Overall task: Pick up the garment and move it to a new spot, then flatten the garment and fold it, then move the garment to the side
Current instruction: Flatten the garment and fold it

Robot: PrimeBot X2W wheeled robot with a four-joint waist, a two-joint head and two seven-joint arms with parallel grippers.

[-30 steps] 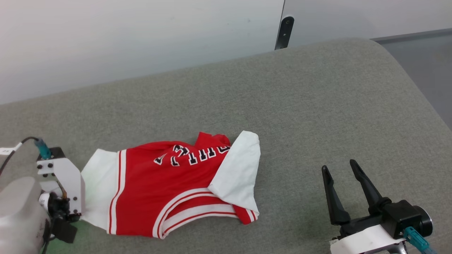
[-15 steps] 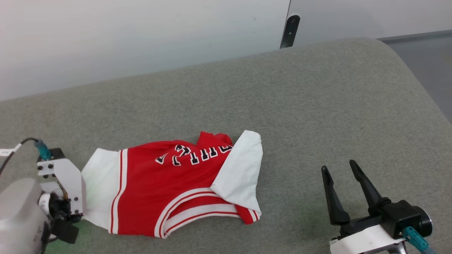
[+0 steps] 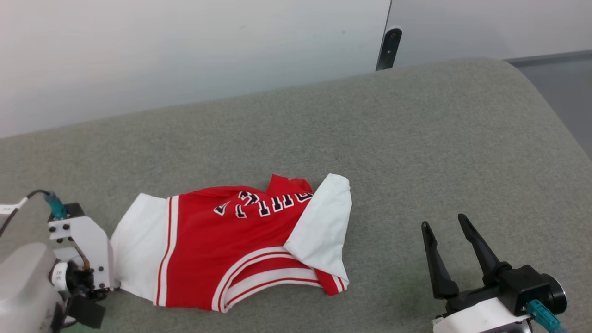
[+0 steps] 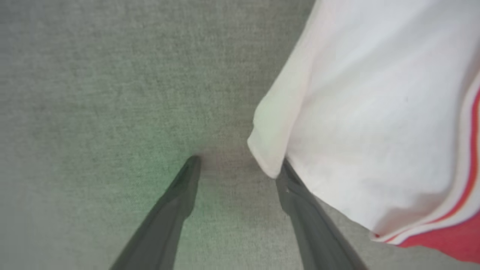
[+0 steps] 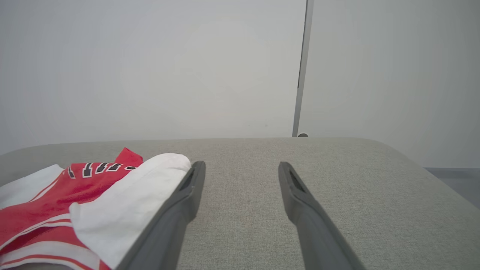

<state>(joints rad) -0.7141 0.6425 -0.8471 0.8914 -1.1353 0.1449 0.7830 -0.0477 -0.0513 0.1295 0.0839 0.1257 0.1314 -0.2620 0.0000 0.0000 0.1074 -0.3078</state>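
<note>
The garment (image 3: 240, 249) lies crumpled on the grey padded table (image 3: 393, 138). It is red with white sleeves and striped trim, and its black lettering faces up. In the left wrist view my left gripper (image 4: 238, 165) points down at the table with its jaws open. A corner of the garment's white sleeve (image 4: 375, 123) rests against the right finger, and nothing lies between the fingers. My left wrist (image 3: 81, 252) sits just left of that sleeve. My right gripper (image 3: 446, 224) stands open to the right of the garment (image 5: 75, 202), apart from it.
A pale wall runs behind the table, with a dark bracket (image 3: 387, 48) at its seam. The table's right end is rounded, with grey floor (image 3: 564, 92) beyond it. Bare padding spreads behind and to the right of the garment.
My left gripper has opened and let go of the white sleeve, which now lies on the table. The head camera has shifted, so the whole scene sits lower and further right. The right gripper is unchanged.
</note>
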